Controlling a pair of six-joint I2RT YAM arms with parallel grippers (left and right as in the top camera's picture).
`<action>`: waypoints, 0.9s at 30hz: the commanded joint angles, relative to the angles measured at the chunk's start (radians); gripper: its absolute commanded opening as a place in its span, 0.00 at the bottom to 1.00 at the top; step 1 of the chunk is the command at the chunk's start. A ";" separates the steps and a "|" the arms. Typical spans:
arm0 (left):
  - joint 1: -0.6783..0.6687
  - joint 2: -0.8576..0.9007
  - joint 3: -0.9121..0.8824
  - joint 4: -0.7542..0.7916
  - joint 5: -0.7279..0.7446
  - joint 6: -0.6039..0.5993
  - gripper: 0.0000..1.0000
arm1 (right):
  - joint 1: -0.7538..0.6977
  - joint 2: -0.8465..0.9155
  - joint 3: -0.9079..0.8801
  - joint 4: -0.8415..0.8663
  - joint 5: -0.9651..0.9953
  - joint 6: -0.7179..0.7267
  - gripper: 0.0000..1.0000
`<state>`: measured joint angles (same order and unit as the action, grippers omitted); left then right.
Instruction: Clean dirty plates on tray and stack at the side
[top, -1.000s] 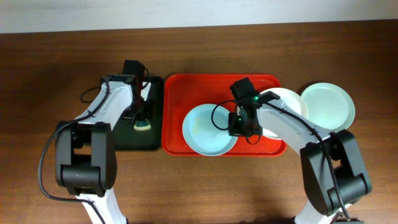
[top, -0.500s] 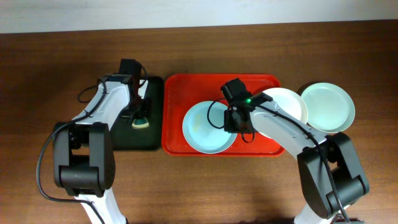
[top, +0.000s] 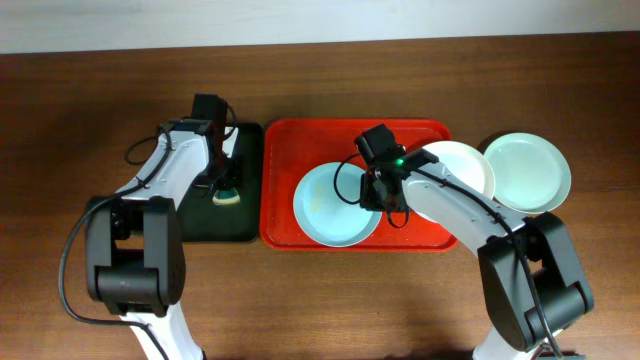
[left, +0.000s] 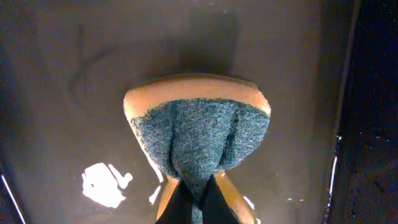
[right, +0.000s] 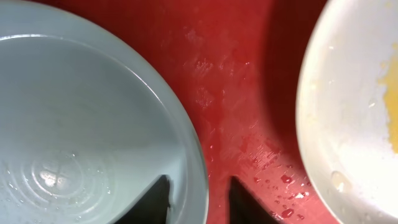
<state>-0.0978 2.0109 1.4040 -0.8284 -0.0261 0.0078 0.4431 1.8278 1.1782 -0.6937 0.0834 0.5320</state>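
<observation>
Wooden tabletop (top: 330, 300): I am judging the right gripper (right: 199, 185), jaws apart astride the rim of the mint-blue plate (right: 74, 124), needs deeper seating; left gripper (left: 198, 190) seemingly clamping the sponge (left: 199, 127).

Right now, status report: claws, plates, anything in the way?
Left claw shut on sponge. Right claw open astride mint plate rim on tray. White plate smeared yellow. Nothing blocking.

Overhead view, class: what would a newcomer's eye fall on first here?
The bright red tray at the centre, carrying a pale blue plate and a smeared white plate. Next, the right end effector straddling the blue plate's rim, jaws open, and the left end effector pinching a sponge at the black tray.
</observation>
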 joint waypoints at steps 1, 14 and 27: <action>0.002 -0.037 -0.016 0.013 0.004 0.008 0.00 | 0.000 0.002 -0.006 0.003 0.020 0.008 0.38; 0.002 -0.037 -0.076 0.109 0.005 0.008 0.00 | 0.001 0.004 -0.006 -0.015 -0.003 0.008 0.29; 0.002 -0.037 -0.076 0.106 0.004 0.008 0.00 | -0.026 0.015 -0.010 -0.011 -0.031 0.009 0.17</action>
<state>-0.0978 1.9968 1.3434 -0.7280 -0.0265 0.0078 0.4370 1.8278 1.1778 -0.7113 0.0742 0.5419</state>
